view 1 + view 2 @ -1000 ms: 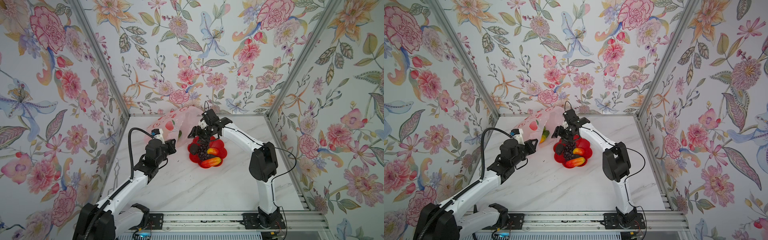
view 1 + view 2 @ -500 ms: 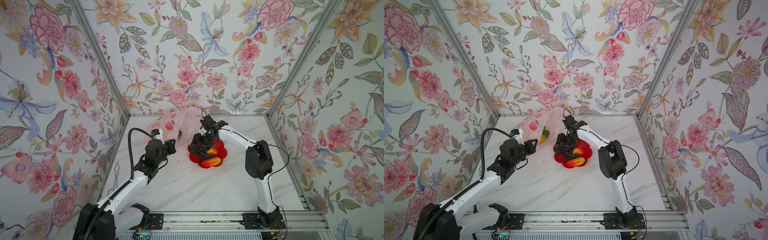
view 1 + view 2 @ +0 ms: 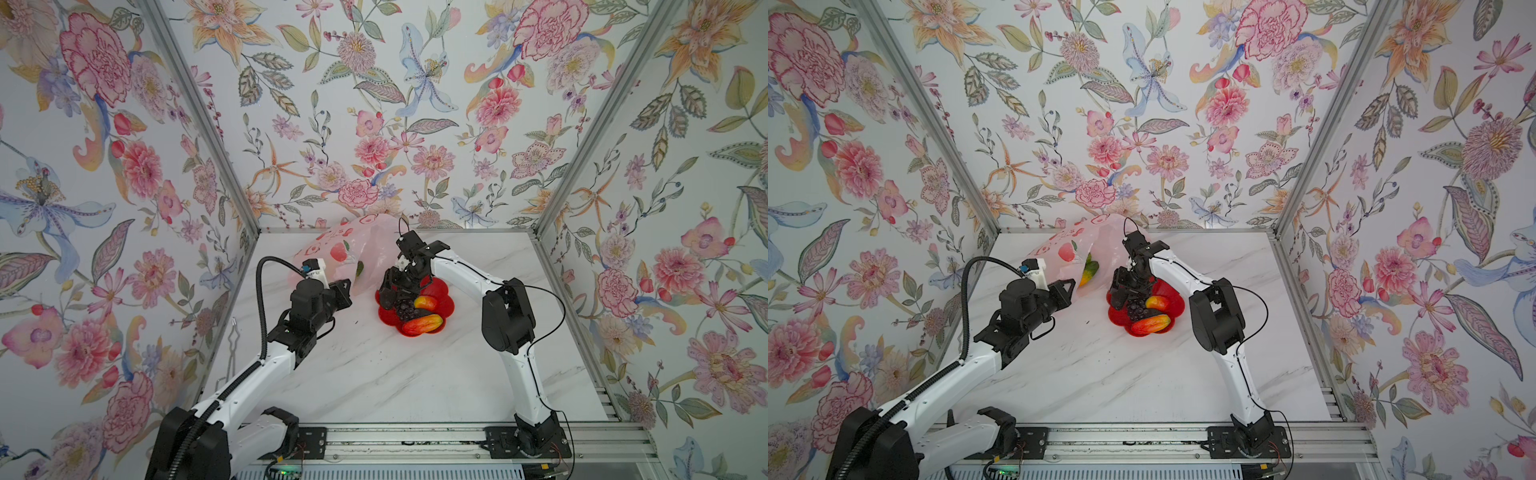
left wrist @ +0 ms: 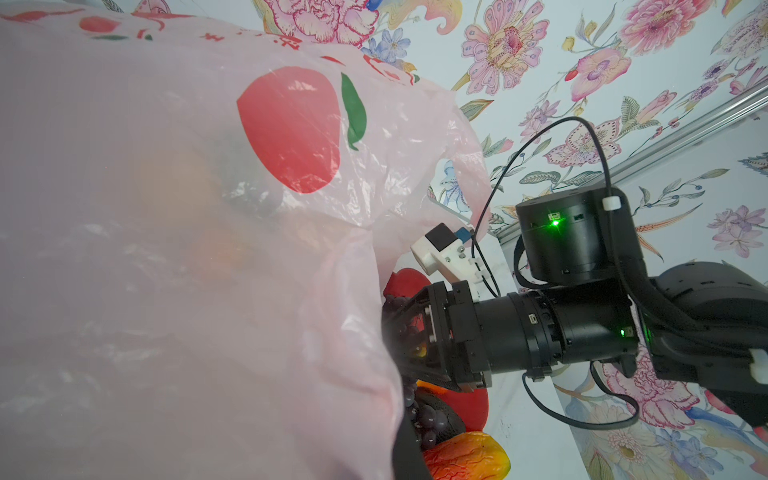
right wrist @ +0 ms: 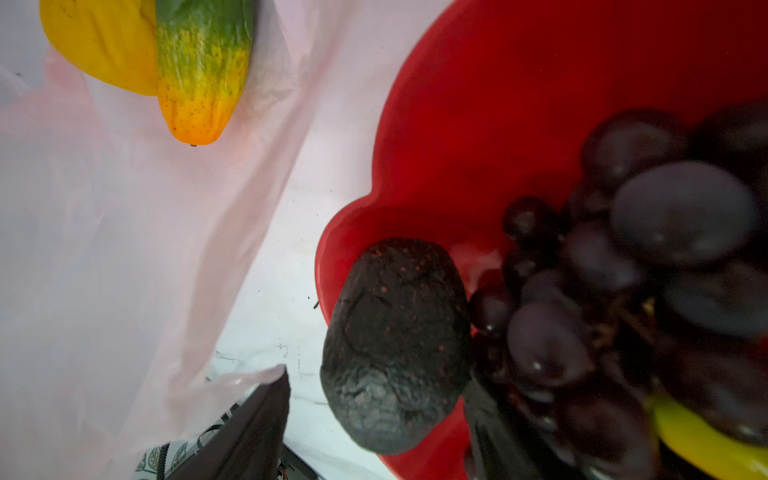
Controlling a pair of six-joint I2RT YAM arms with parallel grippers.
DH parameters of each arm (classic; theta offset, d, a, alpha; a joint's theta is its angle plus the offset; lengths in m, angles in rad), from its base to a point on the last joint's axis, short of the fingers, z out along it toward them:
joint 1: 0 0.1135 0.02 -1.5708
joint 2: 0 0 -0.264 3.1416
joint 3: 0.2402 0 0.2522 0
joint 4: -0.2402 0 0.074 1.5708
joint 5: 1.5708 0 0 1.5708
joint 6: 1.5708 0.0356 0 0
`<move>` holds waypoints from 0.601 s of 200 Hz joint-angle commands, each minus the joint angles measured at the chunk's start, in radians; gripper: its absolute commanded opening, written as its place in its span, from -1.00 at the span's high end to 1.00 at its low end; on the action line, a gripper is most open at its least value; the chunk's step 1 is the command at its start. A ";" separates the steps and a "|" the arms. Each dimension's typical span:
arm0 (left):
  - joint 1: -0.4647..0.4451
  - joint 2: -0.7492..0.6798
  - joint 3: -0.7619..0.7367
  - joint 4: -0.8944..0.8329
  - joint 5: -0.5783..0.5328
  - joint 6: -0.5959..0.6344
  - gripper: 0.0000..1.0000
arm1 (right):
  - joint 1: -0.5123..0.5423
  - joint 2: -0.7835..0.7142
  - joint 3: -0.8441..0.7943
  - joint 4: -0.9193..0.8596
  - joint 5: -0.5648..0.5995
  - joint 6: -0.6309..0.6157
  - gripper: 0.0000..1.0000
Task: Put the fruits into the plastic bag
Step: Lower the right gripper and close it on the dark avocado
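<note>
The pale pink plastic bag (image 3: pixel 353 249) (image 3: pixel 1096 245) lies at the back left, and my left gripper (image 3: pixel 347 286) (image 4: pixel 405 449) is shut on its edge. Inside it lie a green-yellow oblong (image 5: pixel 203 70) (image 3: pixel 1088 270) and a yellow fruit (image 5: pixel 104 41). My right gripper (image 3: pixel 388 297) (image 5: pixel 376 376) is open, low over the left lobe of the red dish (image 3: pixel 444 307) (image 5: pixel 498 104). Its jaws stand on either side of the dark avocado (image 5: pixel 395 345), with a gap at one finger. Purple grapes (image 5: pixel 623 291) (image 3: pixel 1136 309) and two red-orange mangoes (image 3: pixel 422 324) (image 3: pixel 426 302) also sit in the dish.
Floral walls close in the marble table (image 3: pixel 395 374) on three sides. The bag's mouth lies just left of the dish, a short gap of bare table between them. One finger of the right gripper hangs outside the dish rim, close to the bag film (image 5: pixel 124 249).
My right gripper has come down and toward the dish's left lobe, settling round the avocado, its jaws slightly narrower. The left arm and the bag have not moved.
</note>
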 commanded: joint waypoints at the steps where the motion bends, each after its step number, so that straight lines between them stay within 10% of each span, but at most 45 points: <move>1: 0.013 -0.014 -0.011 -0.001 0.000 -0.003 1.00 | -0.003 0.045 0.039 -0.028 0.017 -0.015 -0.34; 120: 0.015 0.005 -0.011 0.006 0.015 -0.006 1.00 | -0.001 0.114 0.077 -0.038 0.008 -0.023 -0.33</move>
